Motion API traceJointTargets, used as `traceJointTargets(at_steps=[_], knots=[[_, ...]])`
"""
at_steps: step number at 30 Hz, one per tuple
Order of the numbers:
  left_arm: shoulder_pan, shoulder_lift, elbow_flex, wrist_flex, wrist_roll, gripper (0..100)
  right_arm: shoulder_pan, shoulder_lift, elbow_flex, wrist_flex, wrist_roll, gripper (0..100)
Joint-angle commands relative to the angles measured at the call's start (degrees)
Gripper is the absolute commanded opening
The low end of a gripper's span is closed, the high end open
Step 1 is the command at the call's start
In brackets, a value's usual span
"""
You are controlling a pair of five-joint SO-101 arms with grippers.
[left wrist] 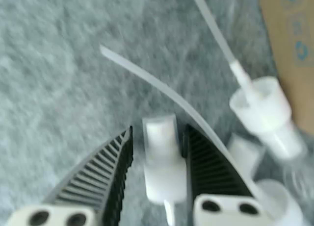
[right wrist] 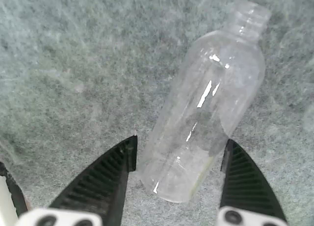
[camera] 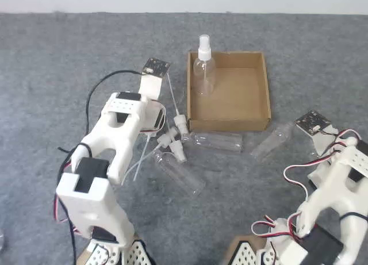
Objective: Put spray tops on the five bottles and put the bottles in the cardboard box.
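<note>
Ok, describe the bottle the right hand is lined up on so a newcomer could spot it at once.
Start at the cardboard box. Past the bottle just off its front right corner, farther right and nearer the front, another clear bottle lies on the grey mat, inside the open right hand. Unlike the two lying bottles clustered with spray tops, it is alone, neck bare.

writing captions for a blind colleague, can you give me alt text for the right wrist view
The right gripper, jaws open, straddles the base end of a clear plastic bottle that lies on its side on grey carpet. The bottle's threaded neck points away from the gripper and is bare and uncapped.
</note>
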Motion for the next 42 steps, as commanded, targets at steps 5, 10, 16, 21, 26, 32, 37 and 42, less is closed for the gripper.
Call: traceJointTargets(at_steps=[5,10,16,21,26,32,37,42], knots=[[-4.48,-3.08,-3.91,6.33,-1.58,1,0.66,0.13,-0.35,0.31,0.97,23.2],[-8.53,-9.93,-3.65,12.48,-3.69,1,0.66,0.13,-0.35,0.13,0.97,23.4],[-9.67,-26.99,0.22,19.78,-3.43,1,0.57,-0.48,-0.35,-1.19,0.97,23.5],[-6.24,-42.99,10.33,19.69,-0.44,1,-0.31,-0.57,-2.2,-2.42,-6.51,23.4],[-2.81,-52.66,17.19,19.08,2.99,1,-3.74,0.13,-7.38,0.22,-14.15,23.6],[-2.99,-54.59,26.59,9.93,3.6,1,-10.68,3.65,-13.63,4.88,-20.92,31.4],[-2.99,-54.77,30.9,6.77,3.6,1,-11.12,12.7,-18.64,4.88,-21.36,29.0],[-2.99,-54.68,31.34,6.24,3.6,1,-9.27,21.67,-23.82,4.88,-21.19,23.4]])
